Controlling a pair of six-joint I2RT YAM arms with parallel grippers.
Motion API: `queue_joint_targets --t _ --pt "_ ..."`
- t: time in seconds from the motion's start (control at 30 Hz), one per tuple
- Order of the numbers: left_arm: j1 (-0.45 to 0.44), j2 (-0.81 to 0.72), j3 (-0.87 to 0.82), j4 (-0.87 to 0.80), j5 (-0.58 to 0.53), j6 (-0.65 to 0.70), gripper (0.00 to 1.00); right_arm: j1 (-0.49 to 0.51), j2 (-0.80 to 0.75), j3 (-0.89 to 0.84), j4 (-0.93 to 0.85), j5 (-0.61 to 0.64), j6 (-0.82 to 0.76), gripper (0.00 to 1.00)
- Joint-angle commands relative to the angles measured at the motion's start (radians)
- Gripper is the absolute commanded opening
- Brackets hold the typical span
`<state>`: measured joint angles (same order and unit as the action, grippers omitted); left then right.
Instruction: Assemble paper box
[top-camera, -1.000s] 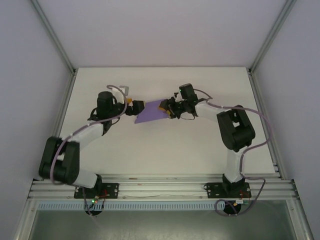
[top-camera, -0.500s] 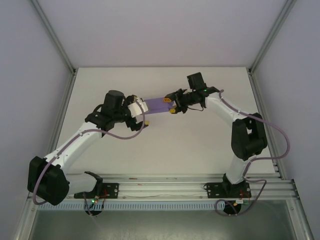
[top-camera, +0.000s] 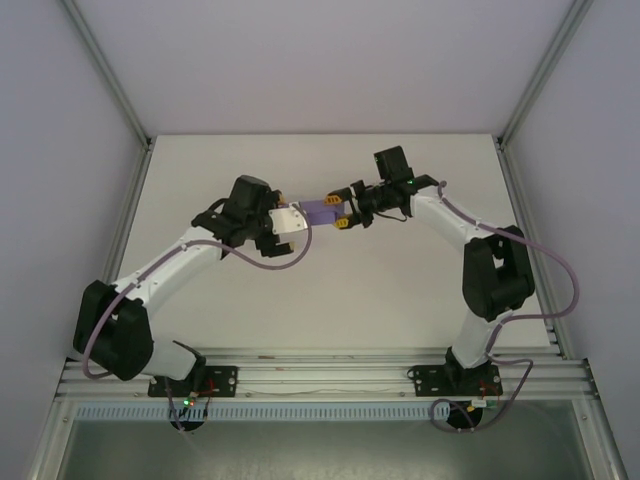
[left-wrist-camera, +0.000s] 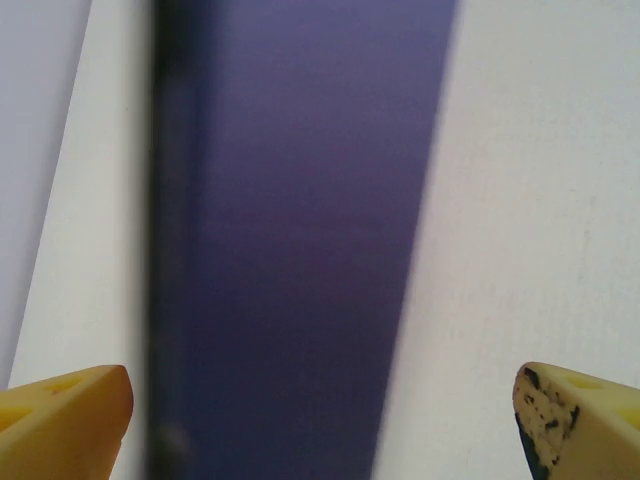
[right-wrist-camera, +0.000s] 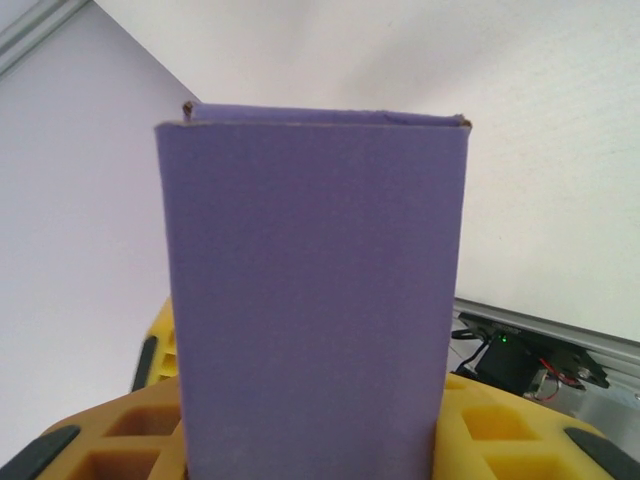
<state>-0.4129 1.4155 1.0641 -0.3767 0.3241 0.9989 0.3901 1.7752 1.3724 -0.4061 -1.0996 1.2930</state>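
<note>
From above, the left arm (top-camera: 160, 270) starts at its base in the lower left. It bends at an elbow close to the left edge and then reaches up and to the right over the table (top-camera: 330, 300). The right arm (top-camera: 485, 265) rises from its base in the lower right, bends at an elbow on the right side, and stretches up and to the left. The two wrists meet in the upper middle of the frame and face each other, the left one pointing right, the right one pointing left.

The box (top-camera: 322, 210), a purple card piece, lies between them. It does not touch the table.

The right gripper (top-camera: 343, 210) holds the right end of the box. In its own camera the box comes up from between the yellow fingers (right-wrist-camera: 480, 430) at the bottom edge and stands upright in the middle of the frame. The jaws are narrow and pressed on the card.

The left gripper (top-camera: 303, 218) is at the left end of the box, and its jaws are wide. In its own camera two yellow fingertips (left-wrist-camera: 60, 410) sit in the lower left and lower right corners, well apart. The box runs between them as a blurred purple band, just beside the left tip. White table shows between the box and the right tip. I cannot tell if the left tip touches the card.
</note>
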Motion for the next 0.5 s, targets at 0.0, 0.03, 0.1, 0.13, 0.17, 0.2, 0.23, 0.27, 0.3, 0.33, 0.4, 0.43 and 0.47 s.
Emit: queue_joint_targets --t 0.0,0.03,0.1,0.13,0.17,0.2,0.23,0.27,0.3,0.33,0.4,0.43,0.47 --pt "-0.006 0.012 0.045 0.023 -0.049 0.027 0.93 0.006 -0.042 0.023 -0.069 -0.042 -0.03 0.32" --pt "-0.006 0.016 0.049 0.025 -0.041 0.029 0.9 0.009 -0.043 0.017 -0.067 -0.048 -0.03 0.32" --pt "-0.006 0.017 0.056 0.019 -0.02 0.032 0.85 0.012 -0.043 0.011 -0.064 -0.054 -0.029 0.32" --pt "-0.006 0.017 0.056 0.021 -0.017 0.037 0.82 0.014 -0.045 0.008 -0.059 -0.059 -0.026 0.32" --pt "-0.006 0.02 0.053 0.024 -0.019 0.042 0.8 0.014 -0.048 0.006 -0.052 -0.06 -0.022 0.32" --pt "-0.006 0.02 0.052 0.031 -0.024 0.042 0.76 0.014 -0.051 0.004 -0.043 -0.062 -0.015 0.32" --pt "-0.006 0.022 0.053 0.032 -0.028 0.042 0.75 0.016 -0.055 0.002 -0.036 -0.06 -0.007 0.32" --pt "-0.006 0.022 0.054 0.026 -0.024 0.045 0.74 0.016 -0.06 -0.002 -0.027 -0.059 0.001 0.32" --pt "-0.006 0.023 0.054 0.02 -0.016 0.049 0.74 0.017 -0.067 -0.008 -0.01 -0.054 0.015 0.32" --pt "-0.006 0.025 0.052 0.02 -0.012 0.049 0.74 0.017 -0.072 -0.018 0.014 -0.054 0.031 0.32" --pt "-0.007 0.029 0.05 0.037 -0.019 0.036 0.7 0.02 -0.077 -0.025 0.03 -0.061 0.047 0.32" --pt "-0.006 0.031 0.048 0.044 -0.02 0.031 0.69 0.022 -0.077 -0.022 0.024 -0.063 0.042 0.32" --pt "-0.006 0.032 0.046 0.052 -0.022 0.029 0.68 0.025 -0.077 -0.02 0.018 -0.065 0.039 0.32"
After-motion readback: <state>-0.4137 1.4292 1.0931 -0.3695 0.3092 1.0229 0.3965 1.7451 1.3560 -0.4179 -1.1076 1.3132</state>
